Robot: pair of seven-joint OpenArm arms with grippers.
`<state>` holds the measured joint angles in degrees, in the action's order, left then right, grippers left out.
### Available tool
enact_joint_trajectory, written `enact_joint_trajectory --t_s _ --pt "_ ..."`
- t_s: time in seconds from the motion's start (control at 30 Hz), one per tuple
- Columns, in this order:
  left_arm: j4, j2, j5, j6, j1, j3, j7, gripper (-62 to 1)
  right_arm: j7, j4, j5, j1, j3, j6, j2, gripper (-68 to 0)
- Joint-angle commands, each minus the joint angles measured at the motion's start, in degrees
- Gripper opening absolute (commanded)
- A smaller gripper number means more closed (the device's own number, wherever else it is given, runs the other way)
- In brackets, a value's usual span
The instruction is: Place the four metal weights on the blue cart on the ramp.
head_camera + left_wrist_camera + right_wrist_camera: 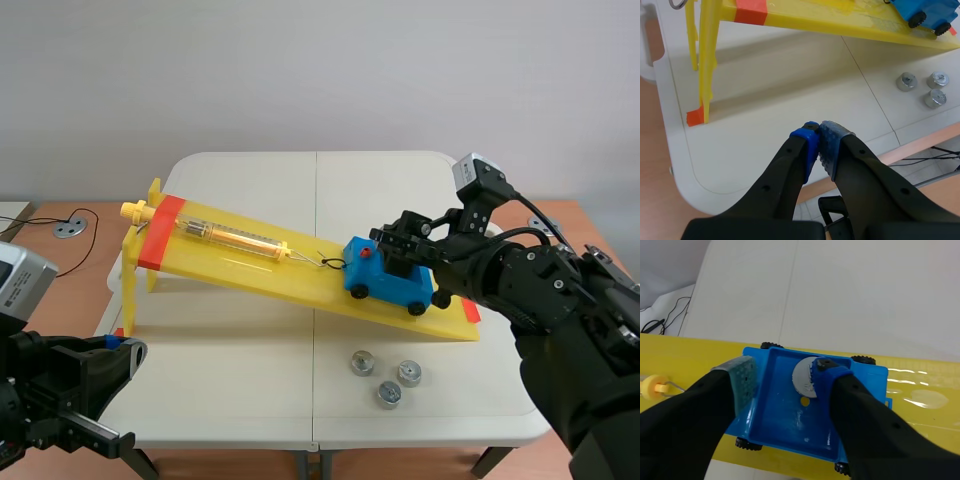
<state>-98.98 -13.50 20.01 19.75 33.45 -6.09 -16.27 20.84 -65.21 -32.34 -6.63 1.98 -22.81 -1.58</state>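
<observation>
My right pincer (402, 240) hangs over the blue cart (388, 282), just right of the scene view's centre. The cart is at the low end of the yellow ramp (240, 262). The pincer's fingers stand partly open and grip nothing. Seen from my right wrist, one metal weight (802, 377) lies flat in the cart's tray between the fingers. It is close against one fingertip, which hides part of it, and I cannot tell whether they touch. Three more metal weights (389, 394) sit in a tight cluster on the white desk (250, 180), in the lower right of the scene, below the ramp's low end. A clear spring scale (235, 238) lies along the ramp, up the slope from the cart. My left pincer (819, 145) waits at the lower left, over the desk's near edge, with its pads pressed together on nothing.
</observation>
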Motion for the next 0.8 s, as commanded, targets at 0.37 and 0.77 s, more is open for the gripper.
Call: enact_joint_trajectory --t_s 0.37,0.77 --pt "-3.9 0.3 4.2 1.5 -1.1 -0.6 5.9 -58.4 -8.0 -21.0 -3.2 7.1 5.4 -10.7 7.9 -35.5" --pt "-3.9 0.3 4.2 1.5 -1.1 -0.6 5.9 -58.4 -5.4 -36.7 -4.1 20.5 6.8 -13.3 19.5 -35.5"
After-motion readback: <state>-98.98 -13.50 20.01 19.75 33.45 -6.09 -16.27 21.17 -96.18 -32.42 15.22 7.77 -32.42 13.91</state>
